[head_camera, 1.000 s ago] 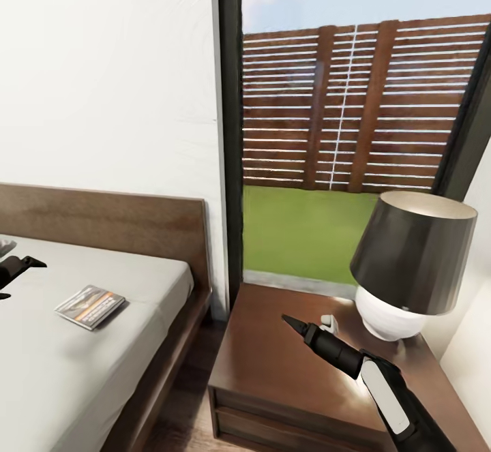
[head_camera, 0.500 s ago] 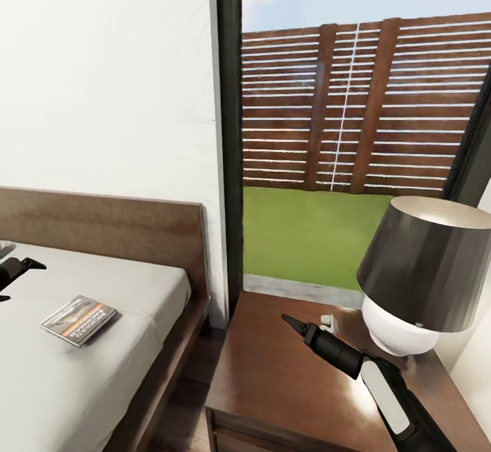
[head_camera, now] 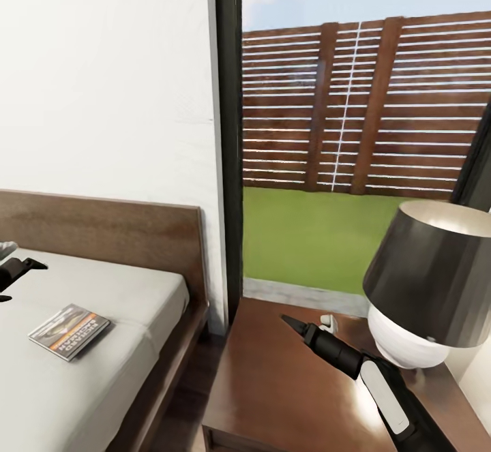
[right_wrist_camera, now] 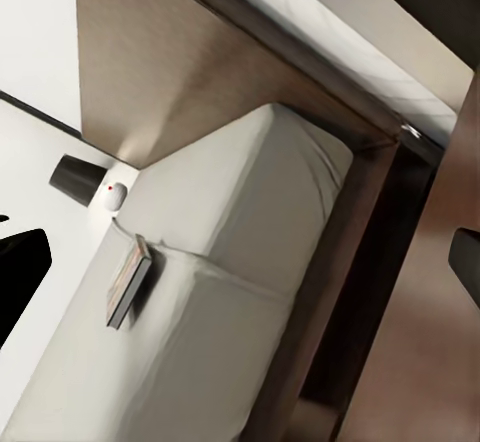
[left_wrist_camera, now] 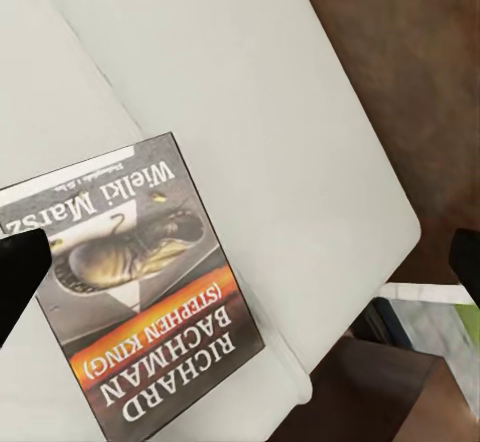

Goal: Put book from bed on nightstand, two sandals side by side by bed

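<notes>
Left wrist view puts the open black left tool (left_wrist_camera: 240, 262) over the thin, glossy grey-and-orange paperback book (left_wrist_camera: 135, 292) lying flat on the smooth light-grey mattress of the dark wooden bed (head_camera: 123, 288), so picking it up seems next, needing a careful edge pinch; the right tool (head_camera: 294, 324), above the glossy dark-brown nightstand (head_camera: 273, 384), is open too.

We've got the bed (head_camera: 136, 302) with its light-grey mattress and dark wood headboard, and the book (head_camera: 68, 330) lies flat on the mattress, a bit in from the edge nearest the nightstand (head_camera: 286, 390). On the nightstand, just beside the bed, a lamp (head_camera: 426, 288) with a dark shade and white base sits at the corner farthest from the bed, a small white thing (head_camera: 328, 320) just beside it.
</notes>
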Controlling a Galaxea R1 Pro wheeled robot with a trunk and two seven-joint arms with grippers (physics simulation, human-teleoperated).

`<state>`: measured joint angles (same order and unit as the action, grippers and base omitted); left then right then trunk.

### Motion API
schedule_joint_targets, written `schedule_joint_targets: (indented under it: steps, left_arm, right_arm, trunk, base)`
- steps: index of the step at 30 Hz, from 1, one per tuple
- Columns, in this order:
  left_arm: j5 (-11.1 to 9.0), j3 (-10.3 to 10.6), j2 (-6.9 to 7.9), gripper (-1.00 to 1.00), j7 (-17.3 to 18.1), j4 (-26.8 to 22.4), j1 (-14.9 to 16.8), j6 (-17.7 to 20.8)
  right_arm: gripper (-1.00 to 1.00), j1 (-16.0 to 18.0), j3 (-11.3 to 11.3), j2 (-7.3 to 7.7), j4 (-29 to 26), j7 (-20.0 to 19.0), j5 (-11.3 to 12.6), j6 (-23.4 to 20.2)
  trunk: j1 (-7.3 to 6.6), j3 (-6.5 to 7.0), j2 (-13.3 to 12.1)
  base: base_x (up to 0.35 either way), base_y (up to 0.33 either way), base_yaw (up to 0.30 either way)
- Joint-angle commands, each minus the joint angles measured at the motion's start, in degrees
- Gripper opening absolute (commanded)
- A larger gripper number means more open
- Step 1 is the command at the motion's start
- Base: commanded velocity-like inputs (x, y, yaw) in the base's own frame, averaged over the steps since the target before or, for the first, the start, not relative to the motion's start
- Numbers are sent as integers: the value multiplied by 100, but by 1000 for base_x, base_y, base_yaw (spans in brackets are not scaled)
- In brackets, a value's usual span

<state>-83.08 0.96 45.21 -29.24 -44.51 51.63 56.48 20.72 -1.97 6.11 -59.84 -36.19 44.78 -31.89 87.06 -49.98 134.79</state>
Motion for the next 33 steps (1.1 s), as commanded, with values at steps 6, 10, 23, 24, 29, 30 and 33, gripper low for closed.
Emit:
schedule_joint_targets:
  steps: [6, 10, 23, 24, 29, 30, 33]
  left_arm:
    - [-60, 10, -2, 100, -56, 5, 5, 3]
    - [-60, 10, -3, 100, -56, 22, 5, 3]
    - [-60, 10, -17, 100, -48, 38, 5, -2]
    - [-60, 10, -20, 100, -48, 38, 5, -8]
    - [-60, 10, -32, 100, -47, 54, 5, -45]
    - [-60, 10, -33, 100, -47, 58, 5, -48]
    - [-60, 10, -36, 100, -47, 66, 5, -53]
  right_arm:
    - [100, 2, -11, 4, -3, 8, 49, -37]
    - [100, 2, -13, 4, -6, 7, 46, -37]
    - [100, 2, -18, 4, -8, 7, 49, -37]
    - [100, 2, -19, 4, -7, 7, 49, -37]
    - [100, 2, -21, 4, -7, 7, 49, -37]
    - [100, 2, -21, 4, -8, 7, 49, -37]
    - [100, 2, -22, 4, -8, 7, 49, -37]
  trunk:
    - [0, -6, 3]
    - [0, -6, 3]
    - [0, -6, 3]
    - [0, -6, 3]
    - [0, -6, 3]
    - [0, -6, 3]
    - [0, -6, 3]
  base:
    - [101, 0, 0]
    - [94, 0, 0]
    - [90, 0, 0]
    - [87, 0, 0]
    - [87, 0, 0]
    - [87, 0, 0]
    - [79, 0, 0]
